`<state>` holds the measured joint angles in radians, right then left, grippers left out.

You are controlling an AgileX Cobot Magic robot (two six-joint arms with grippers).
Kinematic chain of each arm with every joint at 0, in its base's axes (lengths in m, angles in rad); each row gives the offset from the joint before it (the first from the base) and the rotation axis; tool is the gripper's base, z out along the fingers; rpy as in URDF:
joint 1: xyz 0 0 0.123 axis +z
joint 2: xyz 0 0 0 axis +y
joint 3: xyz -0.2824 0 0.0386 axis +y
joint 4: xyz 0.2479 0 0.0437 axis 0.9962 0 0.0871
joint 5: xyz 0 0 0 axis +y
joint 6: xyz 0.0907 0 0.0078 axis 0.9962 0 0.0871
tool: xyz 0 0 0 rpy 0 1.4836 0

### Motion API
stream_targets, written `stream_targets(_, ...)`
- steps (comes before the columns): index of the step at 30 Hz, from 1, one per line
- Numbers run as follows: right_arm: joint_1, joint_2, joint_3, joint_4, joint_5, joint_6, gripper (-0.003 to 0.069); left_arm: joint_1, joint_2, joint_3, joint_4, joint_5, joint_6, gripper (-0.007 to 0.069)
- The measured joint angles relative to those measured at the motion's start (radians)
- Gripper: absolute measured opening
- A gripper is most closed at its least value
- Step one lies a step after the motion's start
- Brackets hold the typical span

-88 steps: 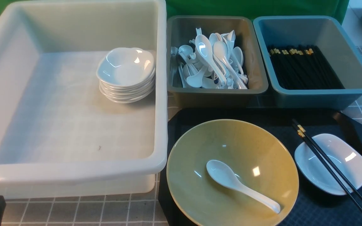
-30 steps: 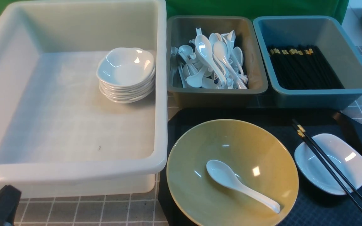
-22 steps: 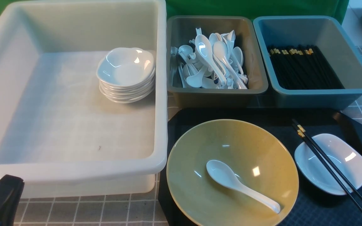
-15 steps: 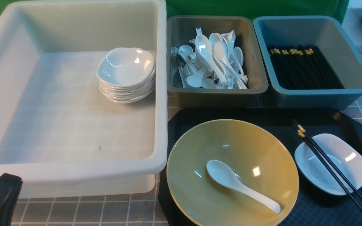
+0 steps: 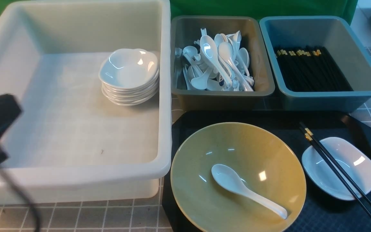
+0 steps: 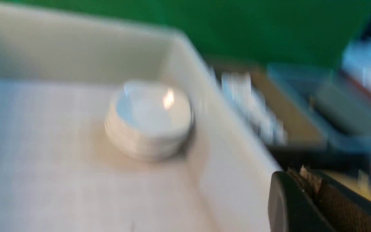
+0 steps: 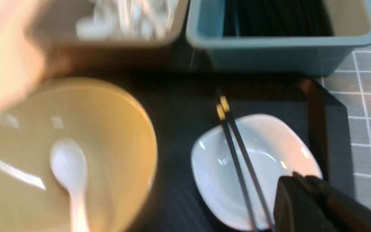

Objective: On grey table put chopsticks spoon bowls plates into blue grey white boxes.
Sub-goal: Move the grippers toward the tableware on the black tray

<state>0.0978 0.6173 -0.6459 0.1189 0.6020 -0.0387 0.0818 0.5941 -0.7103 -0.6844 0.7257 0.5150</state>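
Note:
The mustard-yellow bowl (image 5: 262,151) sits on the black tray with the white spoon (image 5: 237,185) lying inside it. To its right a small white plate (image 5: 356,161) carries a pair of black chopsticks (image 5: 333,167) laid across it. My left gripper (image 5: 11,106) is shut and empty, raised over the left side of the white tub (image 5: 166,96). My right gripper (image 7: 296,178) is out of the front view. In the right wrist view it is shut and empty, above the plate's (image 7: 269,145) edge beside the chopsticks (image 7: 237,151).
The white tub holds a stack of white plates (image 5: 129,75). The grey bin (image 5: 221,98) holds several spoons and the blue bin (image 5: 317,101) holds several chopsticks. The black tray (image 5: 279,124) lies on the grey table (image 5: 108,219) in front of the bins.
My left gripper has risen from the near left corner of the table to above the white tub's left side. The dishes have not moved.

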Motion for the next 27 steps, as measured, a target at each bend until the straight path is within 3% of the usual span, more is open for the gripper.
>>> stream_targets(1, 0.0, 0.058, -0.049, -0.001, 0.05, -0.064, -0.0001, 0.0, 0.087, -0.066, 0.065, 0.121, 0.024, -0.0011)
stream_targets(4, 0.012, 0.194, -0.145, -0.005, 0.169, -0.162, -0.0001, -0.008, 0.22, -0.174, 0.159, 0.283, 0.057, -0.0011)
stream_targets(8, 0.034, 0.311, -0.217, -0.005, 0.257, -0.206, -0.0001, -0.086, 0.339, -0.246, 0.243, 0.339, 0.067, -0.0011)
stream_targets(13, 0.067, 0.475, -0.245, -0.007, 0.318, -0.24, -0.0001, -0.394, 0.449, -0.285, 0.36, 0.339, 0.068, -0.0011)
stream_targets(14, 0.069, 0.484, -0.245, -0.007, 0.315, -0.242, -0.0001, -0.406, 0.453, -0.287, 0.365, 0.339, 0.068, -0.0011)
stream_targets(19, 0.102, 0.609, -0.246, -0.021, 0.278, -0.258, 0.001, -0.649, 0.566, -0.335, 0.499, 0.327, 0.037, -0.0011)
stream_targets(23, 0.123, 0.69, -0.252, -0.063, 0.252, -0.26, 0.0064, -0.739, 0.654, -0.388, 0.544, 0.283, 0.021, -0.0011)
stream_targets(27, 0.124, 0.796, -0.301, -0.119, 0.227, -0.217, 0.0263, -0.779, 0.76, -0.46, 0.545, 0.258, 0.02, -0.0011)
